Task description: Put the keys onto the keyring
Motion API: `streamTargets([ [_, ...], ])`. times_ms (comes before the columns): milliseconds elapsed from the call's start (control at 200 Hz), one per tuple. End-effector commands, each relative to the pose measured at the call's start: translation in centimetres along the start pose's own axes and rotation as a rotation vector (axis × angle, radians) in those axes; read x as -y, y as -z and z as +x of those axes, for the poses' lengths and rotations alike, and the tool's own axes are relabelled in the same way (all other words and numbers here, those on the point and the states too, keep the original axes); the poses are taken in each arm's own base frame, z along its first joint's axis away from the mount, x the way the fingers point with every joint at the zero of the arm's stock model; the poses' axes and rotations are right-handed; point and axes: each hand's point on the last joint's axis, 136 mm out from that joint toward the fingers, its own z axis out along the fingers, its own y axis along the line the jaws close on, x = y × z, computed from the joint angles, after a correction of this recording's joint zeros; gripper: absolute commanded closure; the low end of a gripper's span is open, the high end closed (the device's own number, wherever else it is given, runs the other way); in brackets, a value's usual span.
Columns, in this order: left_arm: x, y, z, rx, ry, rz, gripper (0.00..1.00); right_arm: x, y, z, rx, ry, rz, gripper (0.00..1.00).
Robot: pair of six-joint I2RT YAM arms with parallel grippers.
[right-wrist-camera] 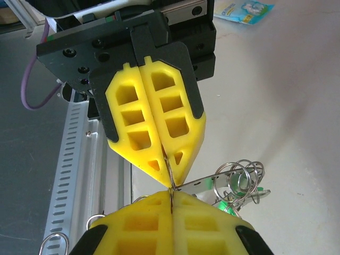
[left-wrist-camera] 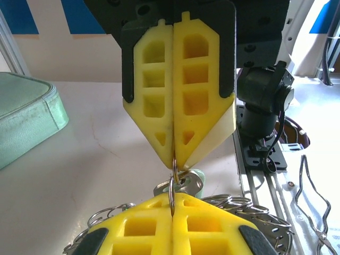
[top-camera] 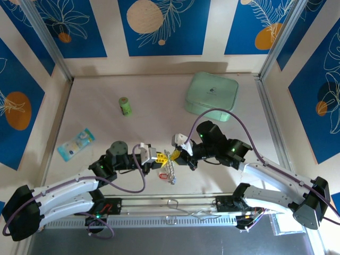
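Two tips meet: the left claw point(left-wrist-camera: 172, 203) and right claw point(left-wrist-camera: 174, 153), both clamped shut on the keyring point(left-wrist-camera: 172, 180) over the worktop point(left-wrist-camera: 95, 159), keys point(left-wrist-camera: 187, 184) bunched beneath. Threading looks underway; next, one must steady the ring while the other feeds a key.

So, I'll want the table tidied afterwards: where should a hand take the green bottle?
Around the middle of the green bottle, on its round body, coming down from above with a finger on either side. It seems to stand upright and alone, its sides free, well apart from the mint-green box.
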Motion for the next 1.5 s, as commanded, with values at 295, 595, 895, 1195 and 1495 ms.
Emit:
streamTargets([
  [295,1.6,0.2,-2.7,0.091,-0.246,0.04,1.0,1.2,0.3,-0.5,-0.034,-0.099,0.025,1.0],
  [595,1.8,0.1,-2.2,0.072,-0.343,0.022,1.0,2.0,0.5,-0.2,-0.068,-0.208,0.023,1.0],
  [895,-1.0,-0.1,-2.9,0.041,-0.189,-0.131,1.0,1.3,1.4,-0.2,-0.033,-0.064,0.057,1.0],
  [1195,-1.9,-1.0,-3.3,-0.009,0.148,-0.141,1.0,3.6,1.8,-1.3,-0.027,0.235,0.334,1.0],
  [1495,-2.8,-1.9,-2.9,-0.06,0.366,-0.17,1.0,4.3,2.1,-1.1,-0.029,0.306,0.393,1.0],
])
